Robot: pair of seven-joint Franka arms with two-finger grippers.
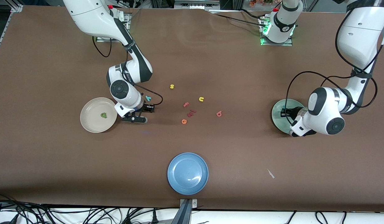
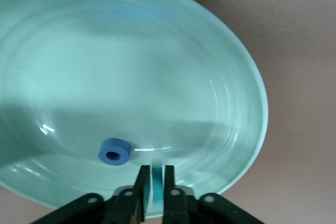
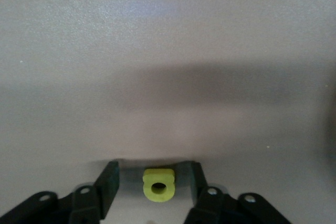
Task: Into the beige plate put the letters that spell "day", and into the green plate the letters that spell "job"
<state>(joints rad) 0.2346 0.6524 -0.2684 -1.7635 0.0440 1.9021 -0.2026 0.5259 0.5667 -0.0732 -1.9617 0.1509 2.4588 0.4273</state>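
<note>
My left gripper (image 2: 154, 179) hangs over the rim of the green plate (image 1: 280, 121), shut on the thin teal j (image 2: 157, 178). The blue o (image 2: 115, 151) lies in that plate. My right gripper (image 3: 152, 182) is down at the table beside the beige plate (image 1: 93, 123), open, with the yellow d (image 3: 158, 185) between its fingers and a gap on each side. The dark green a (image 1: 103, 115) lies in the beige plate. The teal y (image 1: 148, 98) lies by the right arm's wrist. The salmon b (image 1: 219, 114) lies mid-table.
Loose letters lie mid-table: a yellow s (image 1: 172, 86), a yellow u (image 1: 201, 99), a pink f (image 1: 186, 105), an orange e (image 1: 184, 121) and small red pieces (image 1: 191, 113). A blue plate (image 1: 187, 173) sits nearest the front camera. A white scrap (image 1: 270, 173) lies toward the left arm's end.
</note>
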